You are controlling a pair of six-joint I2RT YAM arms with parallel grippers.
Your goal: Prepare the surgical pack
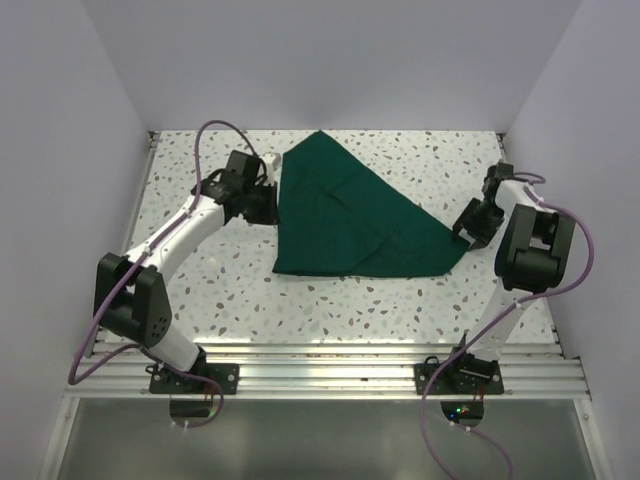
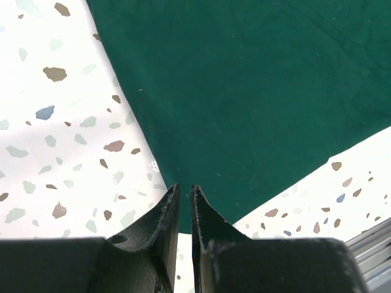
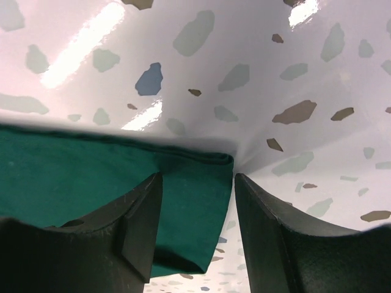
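Observation:
Of the surgical pack, a dark green cloth drape (image 1: 350, 225) shows, folded flat into a rough triangle in the middle of the speckled table. My left gripper (image 1: 268, 190) hovers at its left edge. In the left wrist view the drape (image 2: 244, 91) fills the upper right, and the left gripper (image 2: 184, 188) has its jaws a thin slit apart with nothing between them. My right gripper (image 1: 466, 232) is at the drape's right corner. In the right wrist view it (image 3: 198, 175) stands open astride the layered folded corner (image 3: 91, 183), and only the left finger is on the cloth.
The terrazzo tabletop (image 1: 300, 320) is boxed in by white walls at the back and on both sides. An aluminium rail (image 1: 330, 365) with both arm bases runs along the near edge. A purple cable (image 1: 215, 140) loops above the left arm.

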